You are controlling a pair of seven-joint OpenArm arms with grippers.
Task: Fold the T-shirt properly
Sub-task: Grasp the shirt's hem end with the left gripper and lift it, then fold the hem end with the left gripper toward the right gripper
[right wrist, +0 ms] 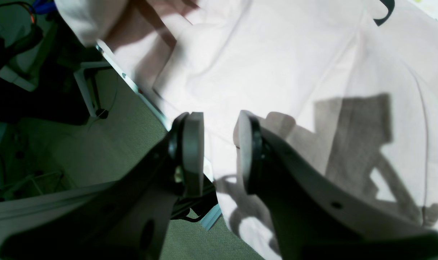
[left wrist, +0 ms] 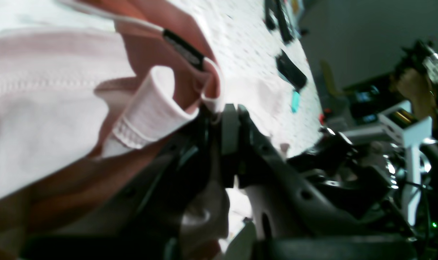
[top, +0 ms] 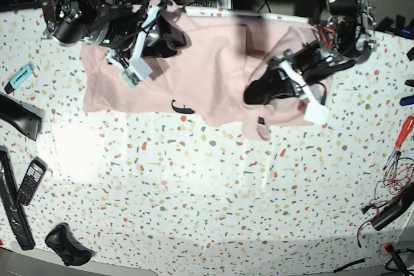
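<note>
You had the T-shirt (top: 207, 69) spread across the upper middle of the base view, on the speckled table (top: 207, 192), rumpled rather than flat, with a bit of black print peeking out at its lower edge.

Your left gripper (left wrist: 230, 112), at the right of the base view, was pinched tight on cloth near the neckline: in the left wrist view the ribbed collar (left wrist: 150, 112) curled up just beside the jaws, and the neck label (left wrist: 184, 48) sat above them.

Your right gripper (right wrist: 219, 144), at the upper left of the base view, stood with its jaws apart and nothing between them. It hovered over the shirt's edge where the cloth met the table rim; the pads did not touch the fabric.

Judging by the creases and the curl of the collar, this was light, limp cotton: it would sag, drag and bunch rather than keep a shape, and it would not break. A thin pinch could slip, so you did best to take hems, seams or the ribbed collar, where the layers are thicker. With only one corner held, the far side was likely to trail; a matching hold for the right gripper at the shoulder or hem looked the sound choice.
</note>
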